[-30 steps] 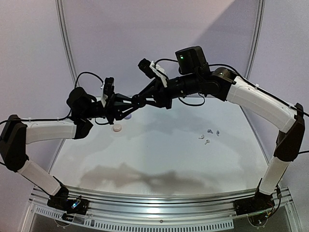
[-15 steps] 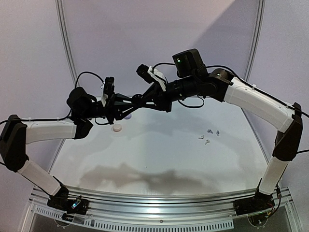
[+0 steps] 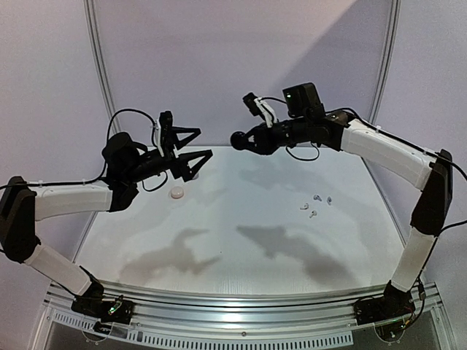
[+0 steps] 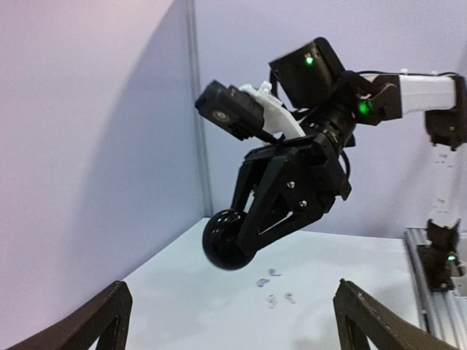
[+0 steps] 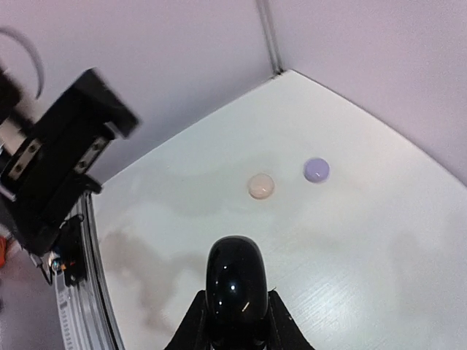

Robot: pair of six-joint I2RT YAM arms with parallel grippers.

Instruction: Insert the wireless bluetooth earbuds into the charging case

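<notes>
Separating, right pincer [image 3: 243, 140] grips black case [image 5: 235, 281] (left pincer [image 3: 203, 143] gaping).

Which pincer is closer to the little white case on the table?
Left. The left pincer hangs open above the white case; the right pincer, gripping a black case, is raised farther right.
</notes>
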